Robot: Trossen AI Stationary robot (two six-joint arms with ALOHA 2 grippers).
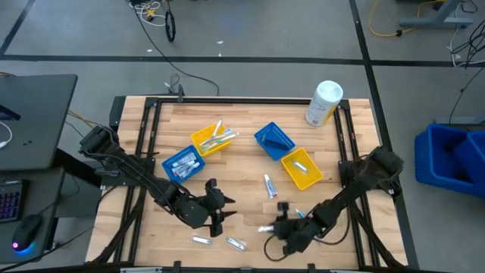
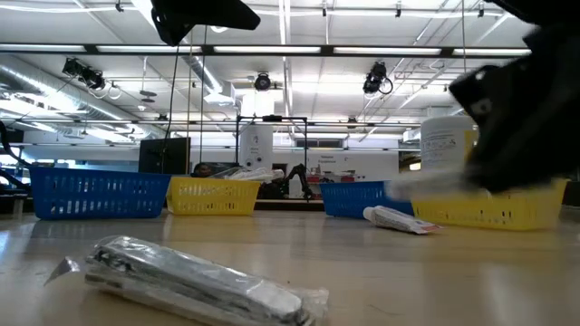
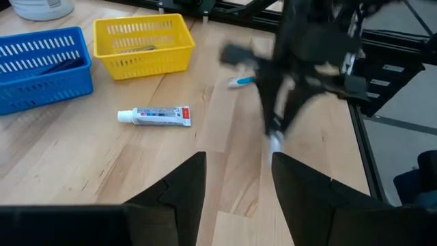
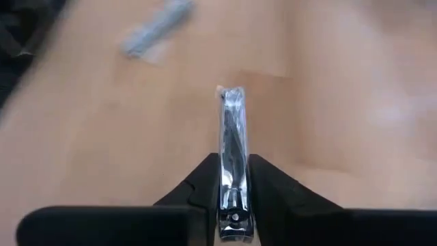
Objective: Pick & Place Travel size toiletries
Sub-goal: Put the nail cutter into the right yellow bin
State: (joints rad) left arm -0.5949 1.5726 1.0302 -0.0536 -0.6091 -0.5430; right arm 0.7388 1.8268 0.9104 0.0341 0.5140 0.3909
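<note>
My right gripper (image 4: 232, 164) is near the table's front edge (image 1: 274, 227), shut on a silvery metal clipper in a clear wrapper (image 4: 232, 130). My left gripper (image 3: 235, 181) hovers open and empty to its left (image 1: 217, 210). A white toothpaste tube (image 3: 153, 116) lies flat on the wood between the arms (image 1: 270, 186). Two wrapped silvery packets (image 1: 201, 240) (image 1: 236, 243) lie near the front edge; one fills the foreground of the low view (image 2: 199, 281). A light-blue toothbrush (image 3: 240, 82) lies beside the right arm. My right gripper pinches the clipper's near end (image 4: 233, 195) between its two fingers. The clipper runs along the fingers and sticks out well past their tips. The fingers slant down from the table's right. Whether its free end (image 4: 231, 92) touches the wood I cannot tell.
Two yellow bins (image 1: 212, 140) (image 1: 301, 168) and two blue bins (image 1: 183, 161) (image 1: 273, 140) stand mid-table, some with items inside. A large white container (image 1: 324, 102) stands at the far right corner. Bare wood lies between the grippers and the bins.
</note>
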